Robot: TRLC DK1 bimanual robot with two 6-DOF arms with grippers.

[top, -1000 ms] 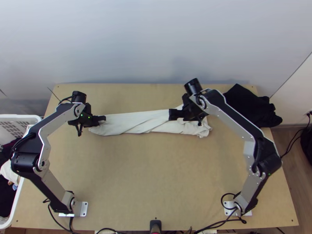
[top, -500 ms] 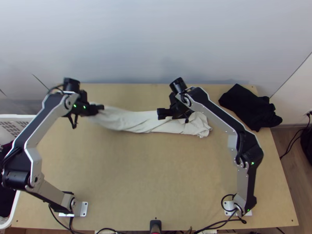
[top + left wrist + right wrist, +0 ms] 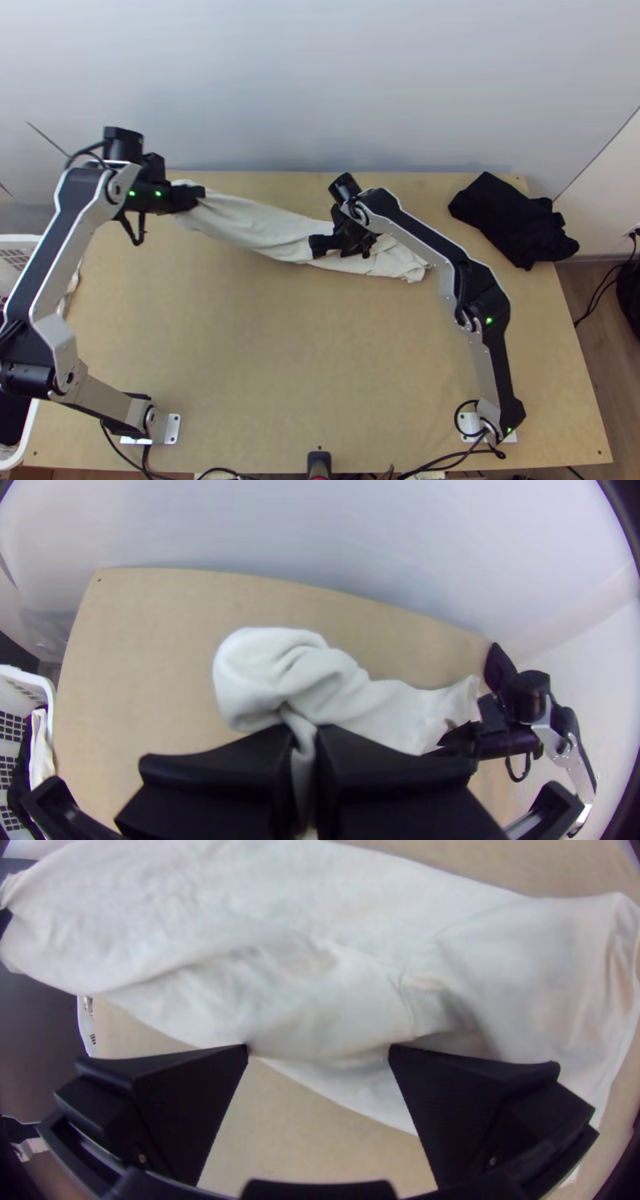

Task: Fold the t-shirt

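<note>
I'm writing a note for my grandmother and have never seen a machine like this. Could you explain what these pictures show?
Two robot arms, left and right, are fixed to a wooden table. One picture looks down from high above; each of the others comes from a camera on an arm's wrist, showing that arm's own grasping tool at the bottom edge.

A white t-shirt stretches across the table's far part in a long, creased strip. The left tool is closed on one end of it. The right tool is open at the shirt, its two fingers apart. Black cloth lies in a heap at the far right corner.
</note>
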